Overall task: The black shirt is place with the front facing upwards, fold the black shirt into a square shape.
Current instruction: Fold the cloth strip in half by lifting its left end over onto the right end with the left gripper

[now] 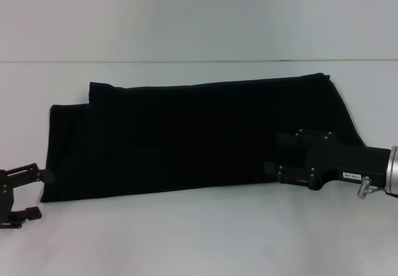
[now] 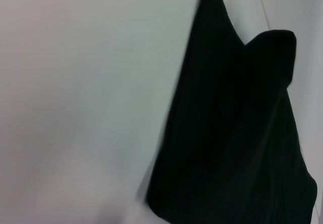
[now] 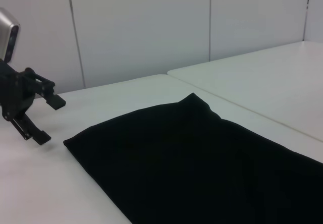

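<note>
White table, plain panelled wall behind; even light.

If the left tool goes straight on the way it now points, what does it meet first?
Probably the black shirt: the open left tool points toward its near left corner, just beside it. Height above the table is unclear, so it might pass over the cloth.
</note>
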You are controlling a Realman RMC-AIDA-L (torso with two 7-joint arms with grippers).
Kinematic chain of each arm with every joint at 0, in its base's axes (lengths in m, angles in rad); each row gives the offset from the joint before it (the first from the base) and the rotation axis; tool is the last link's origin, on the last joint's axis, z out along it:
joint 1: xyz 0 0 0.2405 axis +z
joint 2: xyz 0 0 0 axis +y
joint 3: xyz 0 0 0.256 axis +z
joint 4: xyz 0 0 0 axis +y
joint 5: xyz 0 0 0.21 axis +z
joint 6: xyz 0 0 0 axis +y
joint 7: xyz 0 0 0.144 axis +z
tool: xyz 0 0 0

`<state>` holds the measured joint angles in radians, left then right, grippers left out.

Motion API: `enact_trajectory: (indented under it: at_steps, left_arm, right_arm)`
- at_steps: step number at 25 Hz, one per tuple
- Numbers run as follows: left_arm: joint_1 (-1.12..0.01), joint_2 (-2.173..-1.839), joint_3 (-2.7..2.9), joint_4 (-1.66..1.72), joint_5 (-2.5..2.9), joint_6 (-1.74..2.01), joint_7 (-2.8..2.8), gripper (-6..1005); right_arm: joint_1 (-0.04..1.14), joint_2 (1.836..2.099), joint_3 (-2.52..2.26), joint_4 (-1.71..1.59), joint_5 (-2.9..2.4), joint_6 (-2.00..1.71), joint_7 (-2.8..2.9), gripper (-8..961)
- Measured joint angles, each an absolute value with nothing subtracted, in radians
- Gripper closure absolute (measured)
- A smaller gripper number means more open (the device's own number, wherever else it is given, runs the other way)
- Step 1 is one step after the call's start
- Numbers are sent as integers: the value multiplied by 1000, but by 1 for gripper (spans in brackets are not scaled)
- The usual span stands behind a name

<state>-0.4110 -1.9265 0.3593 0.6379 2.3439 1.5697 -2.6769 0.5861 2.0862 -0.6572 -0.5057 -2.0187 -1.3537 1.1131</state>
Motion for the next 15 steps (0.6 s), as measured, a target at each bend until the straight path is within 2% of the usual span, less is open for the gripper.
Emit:
enact_trajectory:
  at_steps: [15]
  left_arm:
    - [-423,-1923,353,561,2341,1451,-2702,53]
  right_arm:
    - [588,2086,-657,-499,-2018,-1360,1116,212]
